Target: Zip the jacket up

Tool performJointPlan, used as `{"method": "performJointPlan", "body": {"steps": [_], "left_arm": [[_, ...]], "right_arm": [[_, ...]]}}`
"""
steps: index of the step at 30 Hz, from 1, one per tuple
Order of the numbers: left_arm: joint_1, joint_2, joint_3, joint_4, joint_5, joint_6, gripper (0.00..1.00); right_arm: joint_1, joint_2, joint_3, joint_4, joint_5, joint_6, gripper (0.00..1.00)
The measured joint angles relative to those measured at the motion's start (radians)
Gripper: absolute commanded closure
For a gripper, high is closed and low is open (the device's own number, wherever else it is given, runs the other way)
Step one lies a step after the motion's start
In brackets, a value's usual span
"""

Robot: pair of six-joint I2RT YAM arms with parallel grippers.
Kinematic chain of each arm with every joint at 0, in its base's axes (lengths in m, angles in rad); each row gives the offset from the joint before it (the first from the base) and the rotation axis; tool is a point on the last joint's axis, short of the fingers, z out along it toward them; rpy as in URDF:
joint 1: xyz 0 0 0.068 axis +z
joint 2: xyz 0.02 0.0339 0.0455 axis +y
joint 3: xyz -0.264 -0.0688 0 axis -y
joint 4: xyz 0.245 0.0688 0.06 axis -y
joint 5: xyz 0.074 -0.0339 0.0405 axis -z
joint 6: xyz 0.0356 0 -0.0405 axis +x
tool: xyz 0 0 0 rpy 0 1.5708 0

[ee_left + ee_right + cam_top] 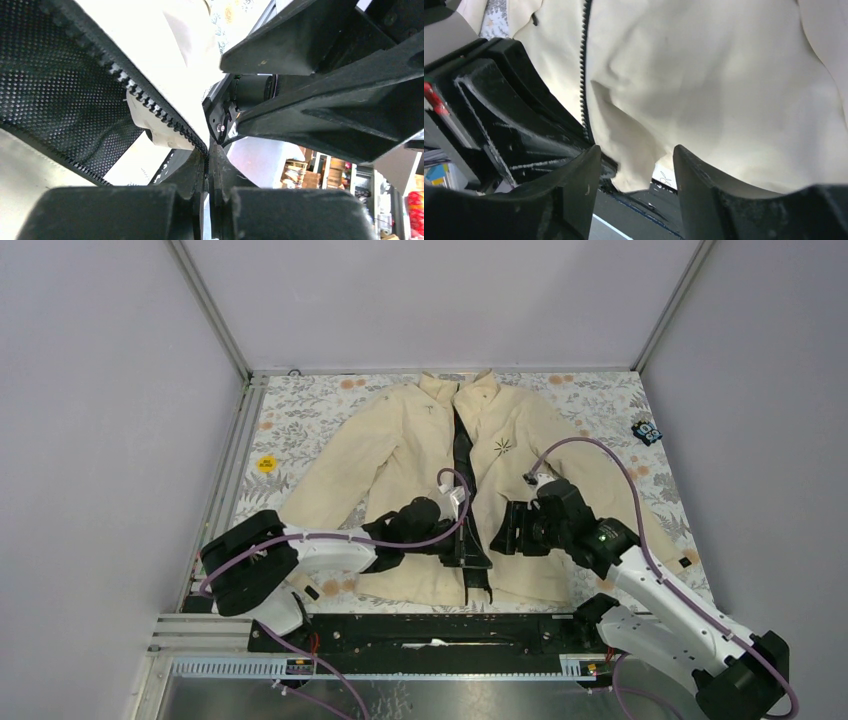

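Note:
The cream jacket [400, 440] lies spread on the floral table cover, collar at the far side and front open, showing dark lining [462, 455]. My left gripper [466, 545] is at the lower front opening, shut on the jacket's zipper edge. In the left wrist view the zipper teeth [150, 102] run down into the closed fingertips [209, 160]. My right gripper [503, 530] is open just right of it, facing the left gripper. In the right wrist view the jacket's right panel [704, 85] and its zipper teeth [584, 75] hang above the open gripper [636, 155], with a hem corner between the fingers.
A small blue object [647, 430] lies at the table's far right edge. A yellow sticker [265, 463] sits at the left. A black rail [430, 630] runs along the near edge. Grey walls enclose the table on three sides.

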Motion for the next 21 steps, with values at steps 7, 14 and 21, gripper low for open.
{"method": "performJointPlan", "body": {"steps": [7, 14, 21], "left_arm": [[0.04, 0.029, -0.074, 0.139, 0.077, -0.063, 1.0], [0.05, 0.043, -0.084, 0.206, 0.131, -0.076, 1.0], [0.055, 0.058, -0.076, 0.204, 0.144, -0.074, 1.0]], "right_arm": [[0.0, -0.127, -0.036, -0.036, 0.003, 0.069, 0.26], [0.0, -0.238, -0.228, 0.073, -0.161, 0.119, 0.35], [0.0, -0.242, -0.29, 0.138, -0.25, 0.141, 0.34]]}}
